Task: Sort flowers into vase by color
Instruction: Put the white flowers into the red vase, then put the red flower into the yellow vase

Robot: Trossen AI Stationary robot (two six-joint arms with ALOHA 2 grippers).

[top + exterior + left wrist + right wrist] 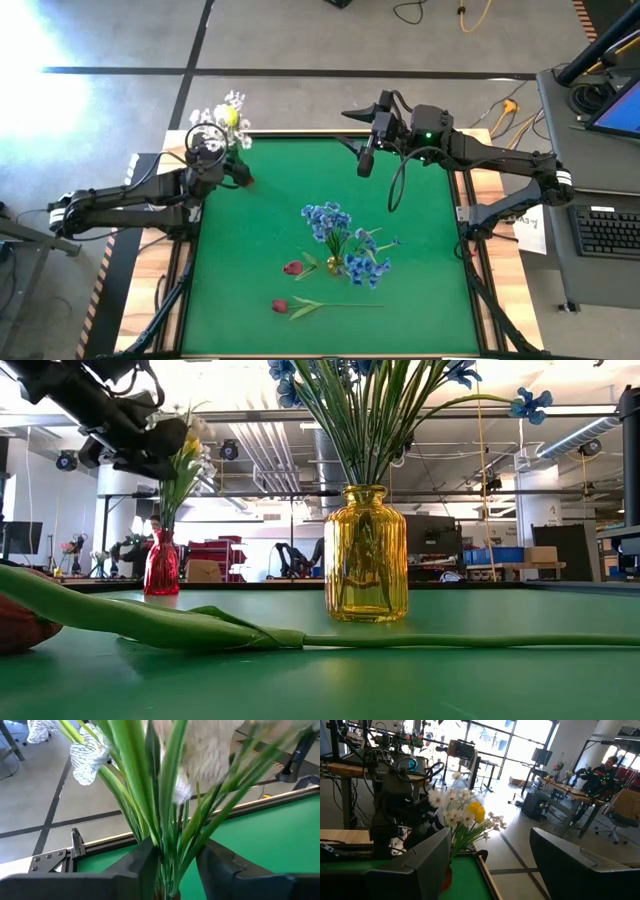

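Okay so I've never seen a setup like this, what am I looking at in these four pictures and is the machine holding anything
This is a robot with two dark arms working at a green table. Each arm ends in a two-finger end effector.

One picture looks straight down from above. One sits at table height. The other two come from cameras on each arm's wrist.

On the table, a yellow vase holds blue flowers. Two red-pink tulips lie flat near it. At the far left corner, a red vase holds white blossoms and a yellow tulip.

The left end effector is at that red vase, its fingers on either side of the green stems; whether it is actually squeezing them is unclear. The right end effector hangs open above the table's far edge, holding nothing.
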